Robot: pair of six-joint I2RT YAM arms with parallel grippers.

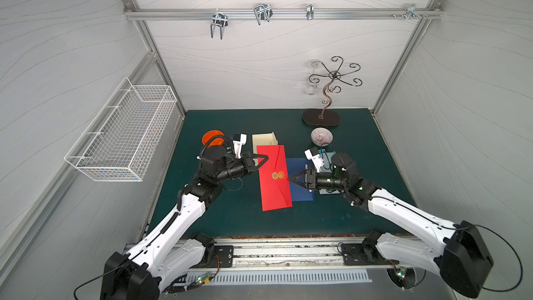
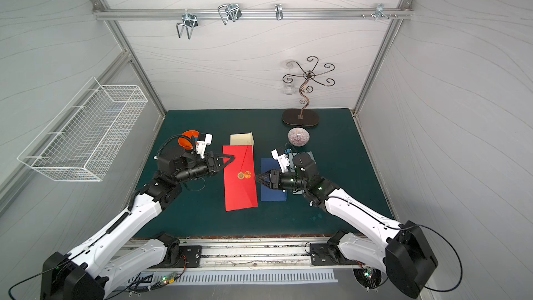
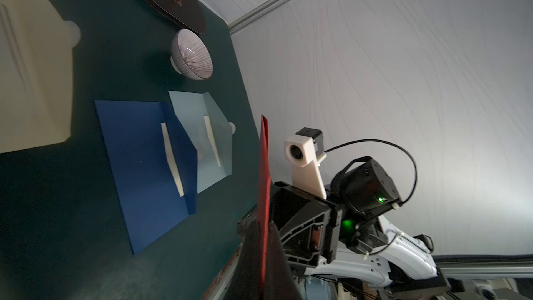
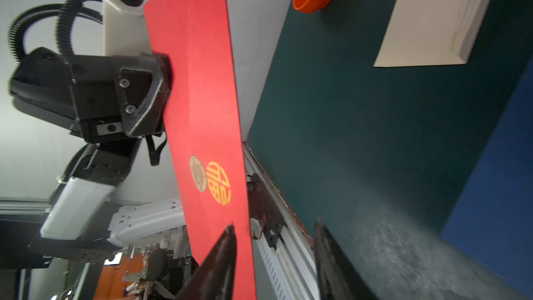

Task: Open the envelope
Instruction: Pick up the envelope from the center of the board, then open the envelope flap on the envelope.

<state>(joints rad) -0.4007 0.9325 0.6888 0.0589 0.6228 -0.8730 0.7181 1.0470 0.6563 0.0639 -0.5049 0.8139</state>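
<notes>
Red envelope with gold emblem is held above the green mat, its left long edge pinched by the left gripper. The right gripper gapes at its right edge. A dark blue paper envelope lies beside and below it, and a cream paper envelope lies beyond. Its long axis runs near-to-far, emblem upward.

Even overhead light, top views bowed at edges — wrist views dim, foreground blurred
</notes>
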